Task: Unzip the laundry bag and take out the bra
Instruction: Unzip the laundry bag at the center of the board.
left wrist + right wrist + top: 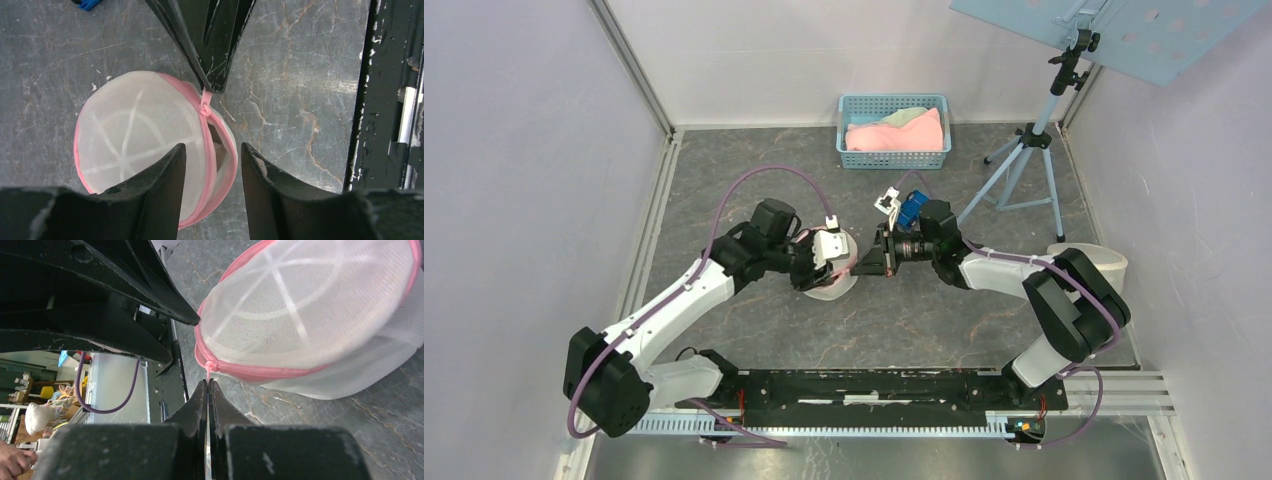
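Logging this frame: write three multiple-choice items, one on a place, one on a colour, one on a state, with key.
1. The blue basket sits: A. at the table's far edge B. at its near edge C. at its centre
2. The laundry bag's zipper trim is: A. blue B. pink C. black
3. The right gripper is: A. wide open B. shut on the zipper pull C. shut on nothing
1 A, it stands by the back wall; 2 B, pink rings the mesh; 3 B, the pull enters its closed tips.

Sheer white mesh laundry bag, pink cloth trim, matt veined stone-look table
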You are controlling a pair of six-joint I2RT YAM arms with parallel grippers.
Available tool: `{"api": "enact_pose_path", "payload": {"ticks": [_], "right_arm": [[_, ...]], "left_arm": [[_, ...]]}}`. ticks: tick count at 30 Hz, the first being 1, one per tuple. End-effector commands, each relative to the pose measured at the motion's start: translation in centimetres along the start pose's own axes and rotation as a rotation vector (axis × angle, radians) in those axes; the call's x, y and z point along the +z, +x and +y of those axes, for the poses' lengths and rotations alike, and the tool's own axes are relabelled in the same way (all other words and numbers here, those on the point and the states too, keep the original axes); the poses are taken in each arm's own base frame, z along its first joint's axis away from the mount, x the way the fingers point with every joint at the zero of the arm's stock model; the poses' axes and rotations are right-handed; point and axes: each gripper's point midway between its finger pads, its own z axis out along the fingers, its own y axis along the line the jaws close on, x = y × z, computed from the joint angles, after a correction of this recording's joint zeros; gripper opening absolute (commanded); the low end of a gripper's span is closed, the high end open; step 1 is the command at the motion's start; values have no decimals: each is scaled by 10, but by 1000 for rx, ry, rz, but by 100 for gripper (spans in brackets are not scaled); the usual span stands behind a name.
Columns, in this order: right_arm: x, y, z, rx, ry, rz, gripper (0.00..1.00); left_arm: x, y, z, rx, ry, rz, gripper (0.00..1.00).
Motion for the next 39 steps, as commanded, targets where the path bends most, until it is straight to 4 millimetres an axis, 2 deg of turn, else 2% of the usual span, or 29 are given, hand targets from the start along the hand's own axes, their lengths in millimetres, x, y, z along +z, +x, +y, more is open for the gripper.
{"api": "enact_pose_path", "payload": {"ticks": [1,4,7,8,10,14,21,30,31,34,35,37,39], "right_arm": [[7,-23,17,-56,-52,-53,0],[8,-24,17,-55,-55,-56,0],[8,-22,17,-60,-54,-49,0],[7,-21,16,-60,-50,-45,0],[6,-19,14,-62,-46,-40,0],[-1,-20,4,-67,-15,-43,0],[-17,-22,-15,-75,43,-45,0],[-18,-23,-14,-69,37,-58,0],[-18,-24,-11,-70,29,-62,0],[-14,-22,-4,-63,10,-59,0],[-13,-20,-1,-59,2,-57,0],[-9,-20,4,-60,-15,-59,0],[-7,-22,9,-56,-26,-64,0]], "left_arm": [[5,-17,0,-72,-6,-36,51],[11,-10,-1,-75,-9,-18,49],[14,-2,2,-65,-31,7,43],[14,1,3,-63,-35,16,38],[14,6,3,-57,-44,33,21],[10,13,6,-25,-71,55,3],[2,25,11,-3,-104,68,2],[-9,27,15,-4,-107,57,2],[-10,23,13,-5,-93,44,6],[-14,2,8,-17,-58,-8,40],[-15,-5,7,-22,-57,-23,48],[-14,-14,5,-12,-50,-34,57],[-9,-19,2,5,-49,-28,59]]}}
